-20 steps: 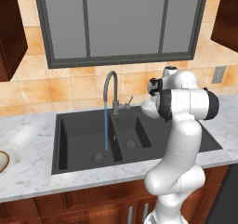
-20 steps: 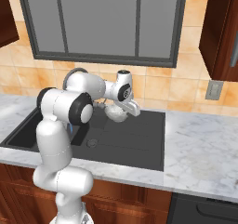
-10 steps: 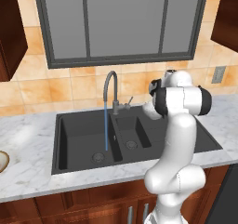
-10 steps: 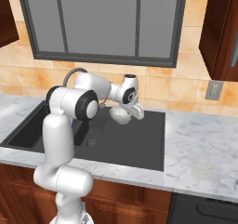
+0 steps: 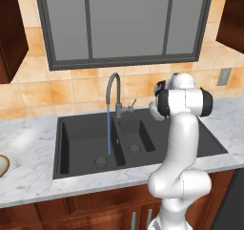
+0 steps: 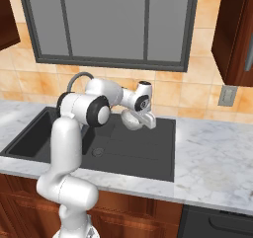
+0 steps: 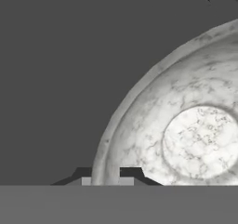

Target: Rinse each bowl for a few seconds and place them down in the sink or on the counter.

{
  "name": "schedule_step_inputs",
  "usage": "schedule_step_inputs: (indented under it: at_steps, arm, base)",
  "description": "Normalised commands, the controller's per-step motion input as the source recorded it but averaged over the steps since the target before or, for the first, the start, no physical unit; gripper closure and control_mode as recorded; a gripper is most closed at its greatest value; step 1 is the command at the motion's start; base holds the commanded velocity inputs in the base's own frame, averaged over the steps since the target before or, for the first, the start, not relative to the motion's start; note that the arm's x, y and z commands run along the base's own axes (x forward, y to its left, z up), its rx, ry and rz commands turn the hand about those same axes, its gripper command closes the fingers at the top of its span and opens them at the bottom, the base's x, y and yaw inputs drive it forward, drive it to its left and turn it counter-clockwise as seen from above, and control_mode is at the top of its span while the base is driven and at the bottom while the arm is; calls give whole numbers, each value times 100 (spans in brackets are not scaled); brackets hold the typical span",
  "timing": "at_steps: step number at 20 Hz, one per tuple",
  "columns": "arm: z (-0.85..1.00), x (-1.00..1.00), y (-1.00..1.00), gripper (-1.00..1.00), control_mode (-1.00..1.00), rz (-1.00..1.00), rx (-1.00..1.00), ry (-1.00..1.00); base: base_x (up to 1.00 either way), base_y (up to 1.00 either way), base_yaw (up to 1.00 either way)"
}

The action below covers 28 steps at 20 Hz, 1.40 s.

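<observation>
tool (image 6: 143, 121) pinches the rim of speckled bowl (image 7: 186, 125) above the drainboard (image 6: 148, 148).

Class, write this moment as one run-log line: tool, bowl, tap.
tool: closed on rim of speckled bowl | bowl: above sink drainboard | tap: running into big basin

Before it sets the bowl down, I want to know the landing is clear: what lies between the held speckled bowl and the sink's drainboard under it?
Nothing: in the hand view, beside the speckled bowl, the drainboard is bare.
</observation>
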Motion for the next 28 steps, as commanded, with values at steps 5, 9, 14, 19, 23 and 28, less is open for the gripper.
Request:
schedule_step_inputs:
  at_steps: [5, 9, 14, 19, 23, 28]
  arm:
    - [-10, 1, 0, 100, -100, -3, 1, 5]
    - [4, 0, 2, -100, -100, -2, 0, 2]
    - [28, 0, 0, -100, -100, -1, 1, 0]
    - [42, 0, 4, -100, -100, 0, 2, 0]
    - [53, -1, 3, -100, -100, 0, 1, 0]
    - [65, -16, 3, -100, -100, 0, 0, 0]
  base:
    - [0, 0, 0]
    - [0, 0, 0]
    - [0, 0, 0]
    - [0, 0, 0]
    - [0, 0, 0]
    - [0, 0, 0]
